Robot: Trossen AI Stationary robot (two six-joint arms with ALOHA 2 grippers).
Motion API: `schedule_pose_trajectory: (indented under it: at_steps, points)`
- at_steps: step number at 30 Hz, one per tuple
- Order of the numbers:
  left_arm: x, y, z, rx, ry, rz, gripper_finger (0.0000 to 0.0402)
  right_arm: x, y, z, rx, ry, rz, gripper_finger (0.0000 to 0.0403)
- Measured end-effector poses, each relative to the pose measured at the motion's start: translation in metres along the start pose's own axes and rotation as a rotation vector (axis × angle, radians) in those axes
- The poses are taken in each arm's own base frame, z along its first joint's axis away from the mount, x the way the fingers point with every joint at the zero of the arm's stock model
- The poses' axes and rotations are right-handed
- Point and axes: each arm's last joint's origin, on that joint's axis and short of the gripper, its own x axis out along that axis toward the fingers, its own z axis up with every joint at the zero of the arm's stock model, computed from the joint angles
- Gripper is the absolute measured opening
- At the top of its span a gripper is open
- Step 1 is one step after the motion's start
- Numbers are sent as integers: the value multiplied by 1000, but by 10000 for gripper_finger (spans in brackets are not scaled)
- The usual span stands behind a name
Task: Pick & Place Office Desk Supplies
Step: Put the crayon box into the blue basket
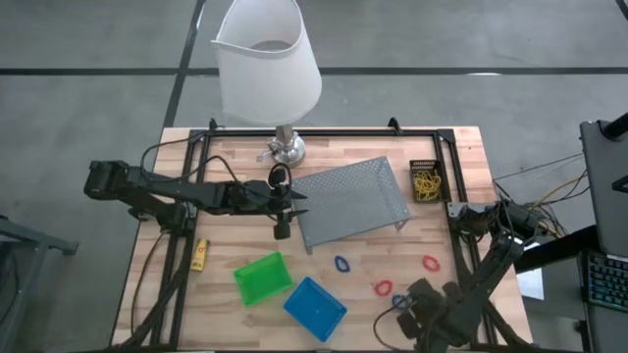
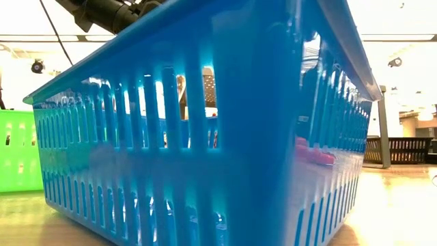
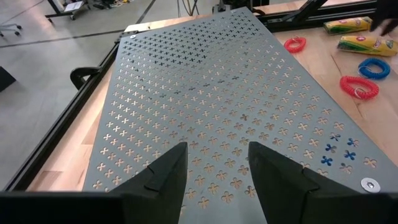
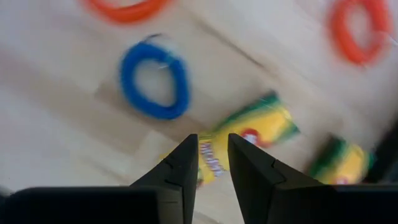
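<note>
Grey floor surrounded the pale wooden table (image 1: 226, 245), whose planks ran inside a black metal frame. At the back stood a lamp (image 1: 267, 61) with a smooth white shade on a shiny metal foot. Near the middle lay a large grey mesh tray (image 1: 351, 201), upside down and a little tilted, its sheet metal punched with small cross-shaped holes. Beside it, toward the right rear corner, a small black bin (image 1: 427, 181) held a tangle of thin yellow rubber bands (image 1: 426, 185). Toward the front sat a green bin (image 1: 262, 277) and, next to it, a blue bin (image 1: 315, 306), both glossy plastic; nothing was visible inside them from above. The blue bin's slotted wall filled the low view.

On the bare wood right of the blue bin lay small coiled loops: two blue loops and two red loops. A yellow stick (image 1: 200, 255) lay alone by the left edge.

The left gripper (image 1: 281, 231) hung at the mesh tray's left edge, its fingers (image 3: 163, 177) spread apart and empty. The right gripper (image 4: 213, 162) hovered low at the front right, its fingers narrowly parted over a yellow stick with a green end (image 4: 239, 143), grasping nothing; a second such stick (image 4: 342, 160) lay nearby.
</note>
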Motion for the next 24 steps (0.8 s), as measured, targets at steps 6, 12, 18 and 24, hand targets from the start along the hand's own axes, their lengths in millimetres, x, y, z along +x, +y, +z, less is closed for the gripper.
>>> schedule_pose_trajectory:
  at_steps: [6,12,18,24]
  points:
    - [0,0,0,0,0,0,174,-1,-8,-6,267,59,-97,81]
    - [0,0,0,0,0,0,174,-5,-12,-16,381,-27,-1,102]
    - [0,0,0,0,0,0,174,-4,-15,-20,431,-14,-13,141]
    - [0,0,0,0,0,0,174,-3,-17,-20,428,-1,-54,171]
